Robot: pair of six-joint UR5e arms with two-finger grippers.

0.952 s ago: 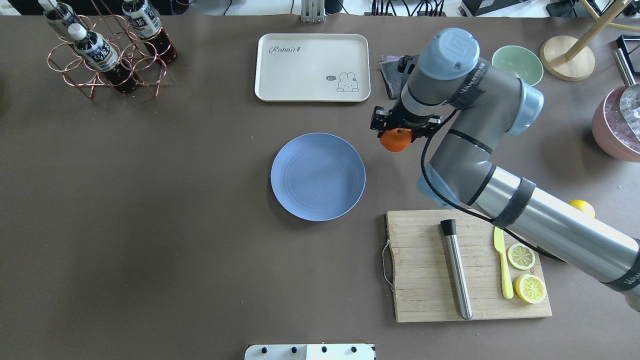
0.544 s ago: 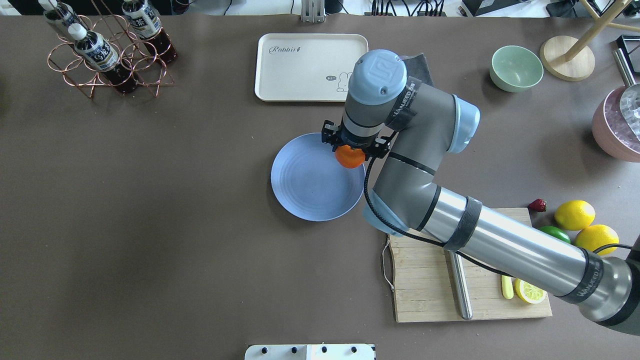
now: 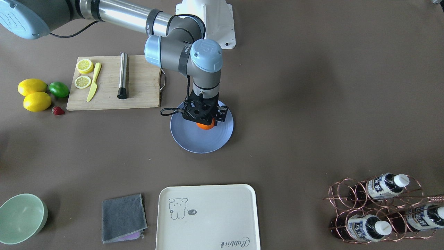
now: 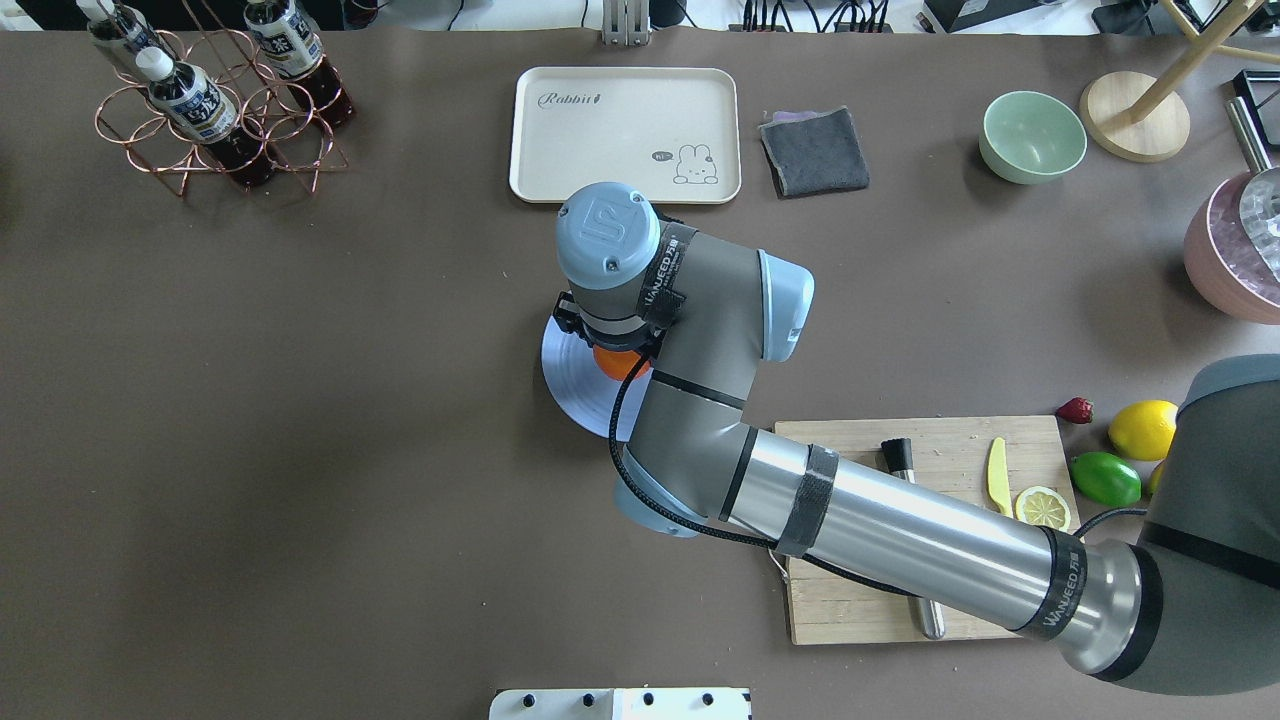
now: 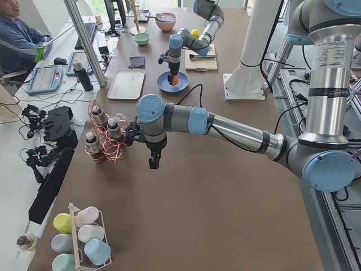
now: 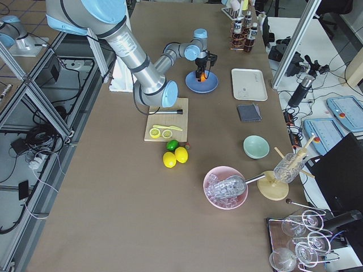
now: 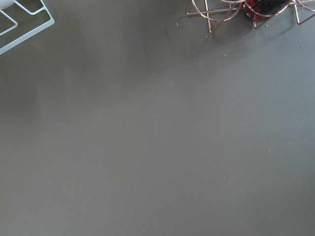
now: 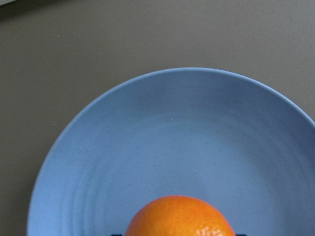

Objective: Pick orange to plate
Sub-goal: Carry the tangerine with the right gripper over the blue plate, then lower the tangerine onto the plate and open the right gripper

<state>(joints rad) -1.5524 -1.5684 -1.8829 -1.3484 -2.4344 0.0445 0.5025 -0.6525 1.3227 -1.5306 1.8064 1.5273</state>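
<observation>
Left gripper (image 5: 153,163) hangs over bare bench (image 4: 300,450) near the copper bottle rack (image 4: 215,130). It shows only in the side view, so I cannot tell whether it is parted or closed. Its wrist camera sees just bench, the bottle rack's edge and a white rack's corner.

Cream tray (image 4: 620,110) sits at the far side, mid-bench. Below it is the plate (image 4: 570,375), its right part hidden under the right arm.

Right gripper (image 3: 205,122) is clamped on the orange (image 3: 205,126), pointing straight down. A second ago it held the orange off the plate, to the plate's right. Half a second ago it was over the plate's far-right rim. Now the orange is over the plate's middle. In the right wrist view the orange (image 8: 179,216) has blue plate (image 8: 167,137) all round it. The side views show it low over the plate; contact cannot be told.

Grey cloth (image 4: 813,150), covered by the arm earlier, is now in plain sight. Green bowl (image 4: 1033,135), cutting board (image 4: 950,445), lime (image 4: 1104,478) and lemon (image 4: 1143,428) have not moved.
</observation>
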